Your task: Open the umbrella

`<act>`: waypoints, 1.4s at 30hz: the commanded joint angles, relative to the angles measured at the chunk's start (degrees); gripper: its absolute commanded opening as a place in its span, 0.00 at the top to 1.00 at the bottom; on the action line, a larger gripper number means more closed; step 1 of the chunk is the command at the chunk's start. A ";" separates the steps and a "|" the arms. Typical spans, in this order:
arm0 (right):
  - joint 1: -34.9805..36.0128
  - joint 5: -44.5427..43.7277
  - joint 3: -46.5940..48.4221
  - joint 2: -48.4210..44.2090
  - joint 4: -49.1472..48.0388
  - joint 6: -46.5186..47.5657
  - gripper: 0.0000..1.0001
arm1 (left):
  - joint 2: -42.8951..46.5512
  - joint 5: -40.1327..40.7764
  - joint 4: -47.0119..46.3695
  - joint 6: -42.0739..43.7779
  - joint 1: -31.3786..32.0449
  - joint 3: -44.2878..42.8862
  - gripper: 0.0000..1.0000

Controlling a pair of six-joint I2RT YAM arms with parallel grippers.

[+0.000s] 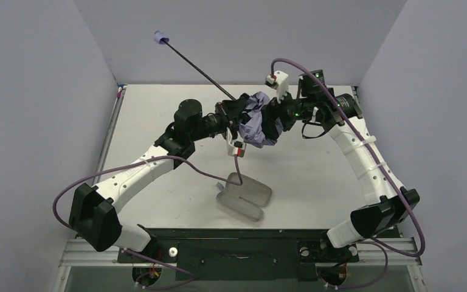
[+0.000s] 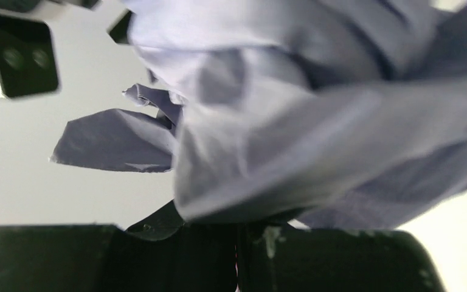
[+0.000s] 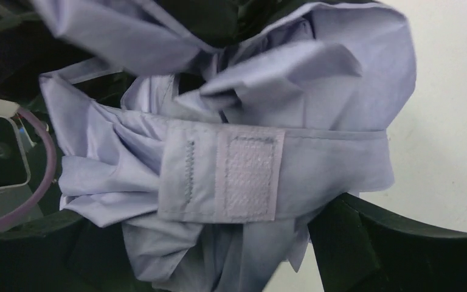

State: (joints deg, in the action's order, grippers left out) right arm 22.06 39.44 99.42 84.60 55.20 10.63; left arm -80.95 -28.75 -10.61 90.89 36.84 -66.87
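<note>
You are looking down from above and behind the arm bases [image 1: 137, 240], well back, taking in the whole bench [image 1: 316, 176]. The left wrist camera is sitting just behind the left hand [image 2: 237, 243] and is facing out past its fingers, so near the umbrella [image 2: 316, 121] that the fabric is blurring. The right wrist camera is looking past the right hand [image 3: 204, 213], equally close, onto the strap [image 3: 243, 176]. All three views are sharing the bundle between the two hands.
</note>
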 commanded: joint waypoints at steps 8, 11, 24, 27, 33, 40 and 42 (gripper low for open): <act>2.48 -6.98 1.22 3.32 2.08 5.78 0.97 | 2.34 0.81 -8.07 -4.12 3.01 -2.01 1.00; 1.54 -6.44 -0.22 1.83 -0.77 5.87 1.00 | 2.92 3.19 -6.63 -6.77 3.10 -1.95 0.93; -8.09 -2.92 -11.96 -5.89 -28.13 -10.35 1.00 | 4.06 10.07 3.09 -39.27 -7.53 -5.97 0.03; -9.00 -1.34 -13.24 -6.77 -31.28 -13.71 1.00 | 3.63 9.39 4.62 -54.88 -14.03 -7.04 0.03; -8.39 0.22 -15.76 -8.63 -38.44 -15.63 1.00 | -4.16 1.16 8.81 -95.59 -20.10 -20.39 0.06; -6.46 0.21 -15.89 -10.17 -39.90 -12.52 1.00 | -10.60 -9.18 -5.89 -132.42 -19.96 -25.39 0.13; -5.03 -0.24 -16.48 -11.06 -39.96 -11.28 1.00 | -11.39 -9.61 -7.01 -135.11 -19.36 -26.28 0.13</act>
State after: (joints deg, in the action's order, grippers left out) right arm 14.98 37.58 82.78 77.87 23.35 -3.44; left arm -91.07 -33.04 -9.93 -23.90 16.36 -90.87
